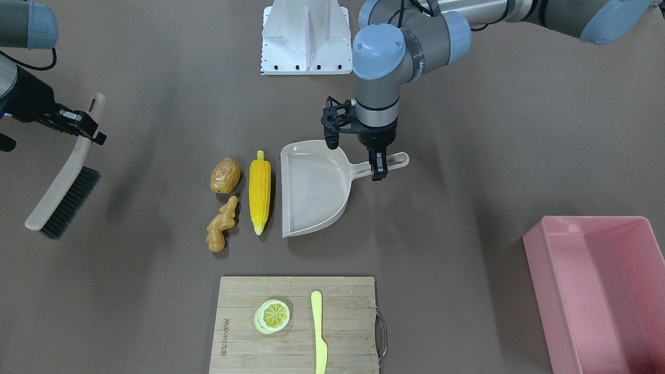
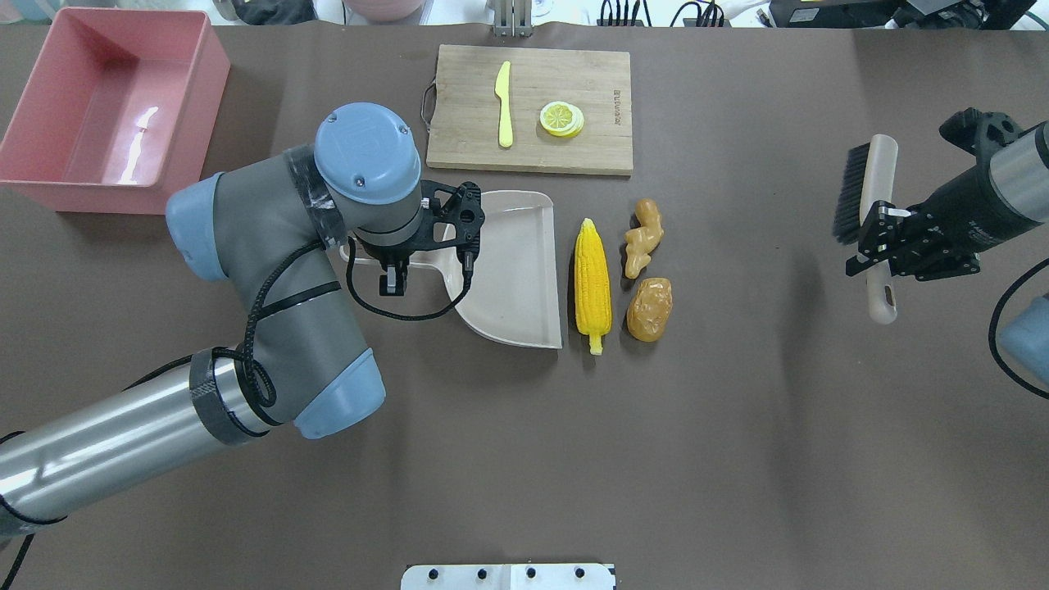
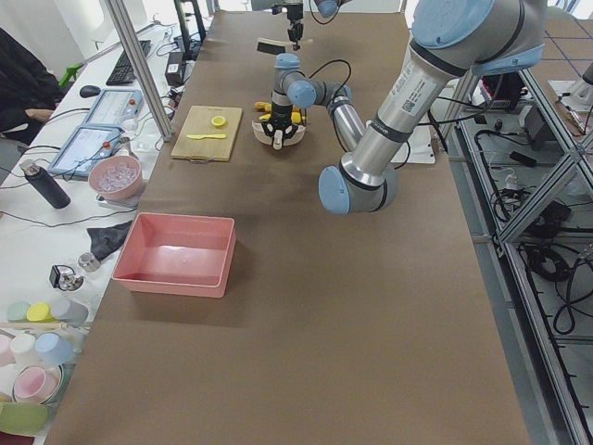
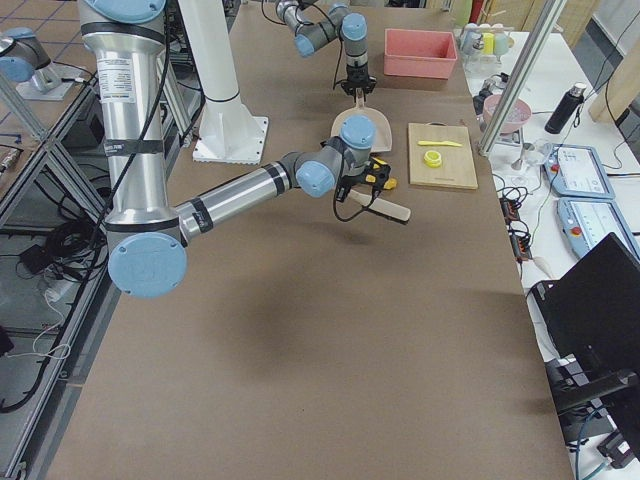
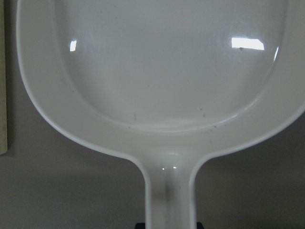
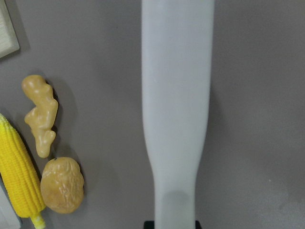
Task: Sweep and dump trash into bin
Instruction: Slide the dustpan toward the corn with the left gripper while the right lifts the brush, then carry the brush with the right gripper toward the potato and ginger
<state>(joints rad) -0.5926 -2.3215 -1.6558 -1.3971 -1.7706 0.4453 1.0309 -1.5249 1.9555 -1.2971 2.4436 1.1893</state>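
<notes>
The trash lies mid-table: a yellow corn cob point(image 1: 260, 192), a brown potato point(image 1: 225, 175) and a tan ginger root point(image 1: 222, 224). Right beside the corn a beige dustpan point(image 1: 314, 189) is held above the table, its open edge facing the cob. My left gripper point(image 1: 378, 169) is shut on the dustpan's handle. Off to the far side, my right gripper point(image 1: 83, 127) is shut on the handle of a beige brush point(image 1: 65, 195) with black bristles, held above the table and well apart from the trash. The pink bin point(image 1: 587, 224) stands at the table corner beyond the left arm, with nothing visible in it.
A bamboo cutting board point(image 1: 348, 322) carries a lemon slice point(image 1: 273, 315) and a yellow-green knife point(image 1: 318, 332), just across from the trash. The white robot base plate point(image 1: 305, 39) sits at the table's robot-side edge. Brown tabletop stretches between brush and potato.
</notes>
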